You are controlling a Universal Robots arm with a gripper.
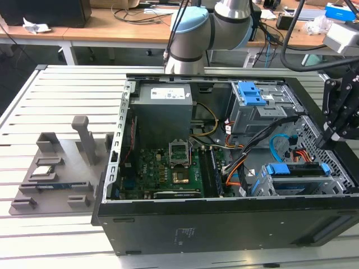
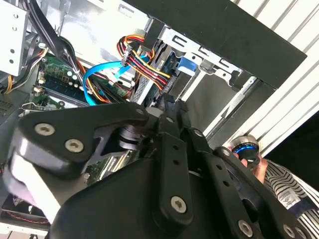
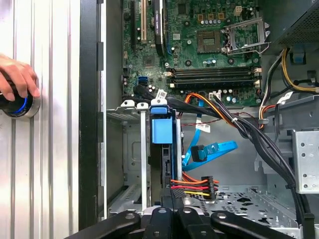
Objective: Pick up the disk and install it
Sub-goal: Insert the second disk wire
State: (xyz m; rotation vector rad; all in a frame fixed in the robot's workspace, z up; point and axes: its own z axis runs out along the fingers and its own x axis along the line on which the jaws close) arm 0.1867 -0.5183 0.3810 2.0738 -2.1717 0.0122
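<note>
The disk stands on edge in the lower drive cage of the open computer case, at the exterior view's right, with blue rails at both ends. In the first wrist view its dark edge runs down the slot below a blue tab. My gripper hangs just above the disk's right end. In both wrist views its fingers sit close together, shut, with nothing visible between them. Whether they touch the disk I cannot make out.
A motherboard, grey power supply, an upper cage with a blue clip and loose cables crowd the case. A grey fixture lies on the slatted table. A hand rests on a blue-lit knob beside the case.
</note>
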